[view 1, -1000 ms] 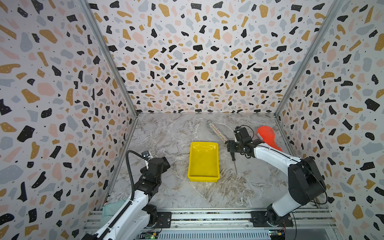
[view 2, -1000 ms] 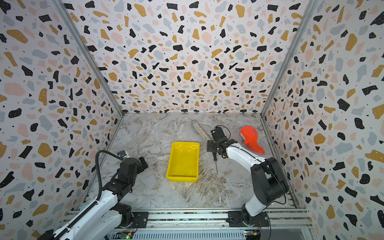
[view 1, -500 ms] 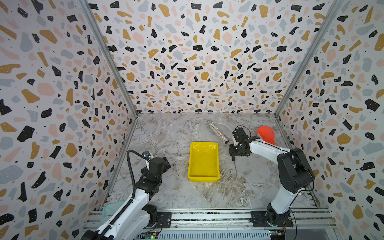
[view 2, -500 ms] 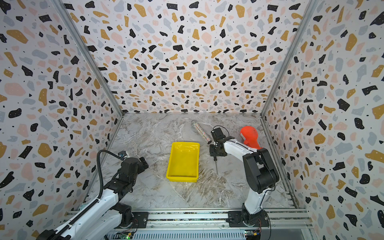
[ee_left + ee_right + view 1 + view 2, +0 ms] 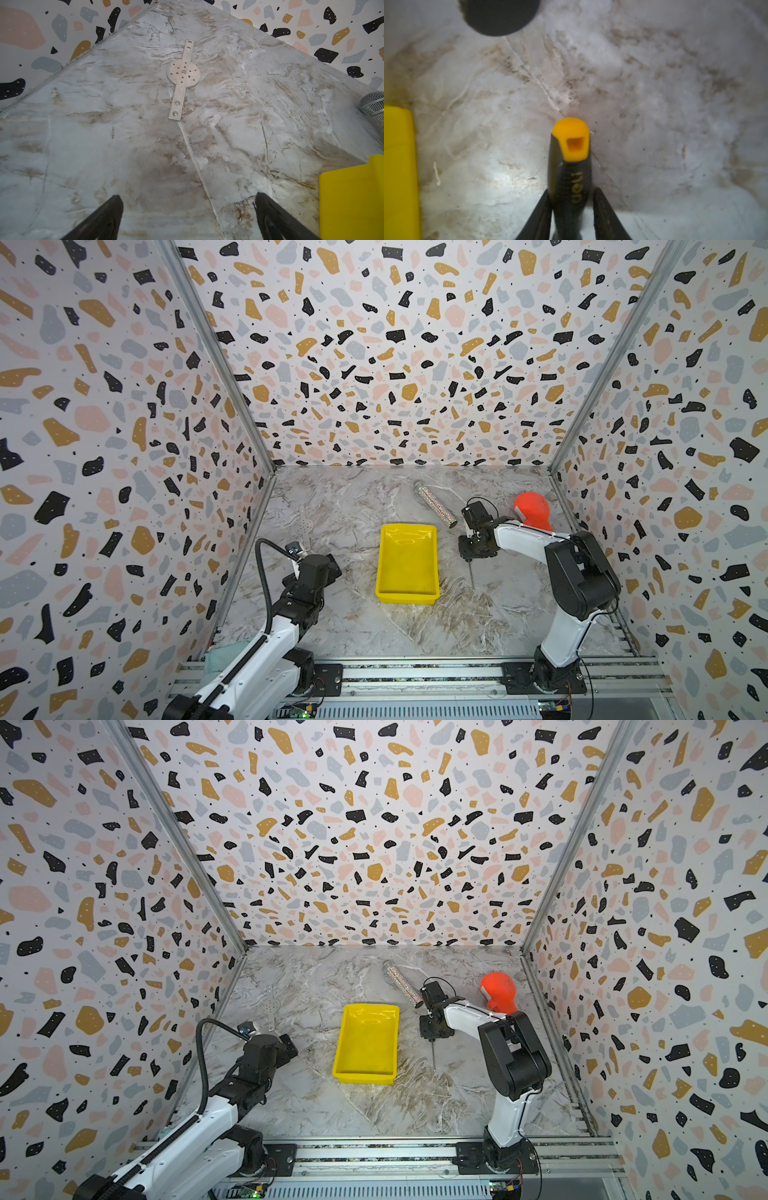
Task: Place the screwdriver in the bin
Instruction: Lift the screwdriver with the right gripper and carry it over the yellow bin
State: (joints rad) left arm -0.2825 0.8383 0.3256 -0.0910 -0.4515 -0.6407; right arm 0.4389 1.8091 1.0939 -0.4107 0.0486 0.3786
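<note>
The screwdriver lies on the marble floor right of the bin, and only its thin shaft (image 5: pixel 471 576) (image 5: pixel 432 1056) shows in both top views. My right gripper (image 5: pixel 471 547) (image 5: pixel 432 1029) (image 5: pixel 572 189) sits low over the handle. In the right wrist view its two fingers press against the black handle (image 5: pixel 571 166), and the orange end pokes out ahead of them. The yellow bin (image 5: pixel 407 560) (image 5: pixel 365 1040) (image 5: pixel 398 166) (image 5: pixel 351 197) holds nothing. My left gripper (image 5: pixel 332 566) (image 5: pixel 291 1048) (image 5: pixel 188 195) hovers open and holds nothing, left of the bin.
A glittery silver tube (image 5: pixel 434 504) (image 5: pixel 401 982) lies behind the right gripper. An orange-red object (image 5: pixel 532 510) (image 5: pixel 498 990) stands near the right wall. A flat metal plate (image 5: pixel 183 74) (image 5: pixel 305 524) lies ahead of the left gripper, close to the left wall.
The right gripper's jaws have closed in from wide apart onto the screwdriver's handle, and that arm's elbow has swung in. The left arm has not moved.
</note>
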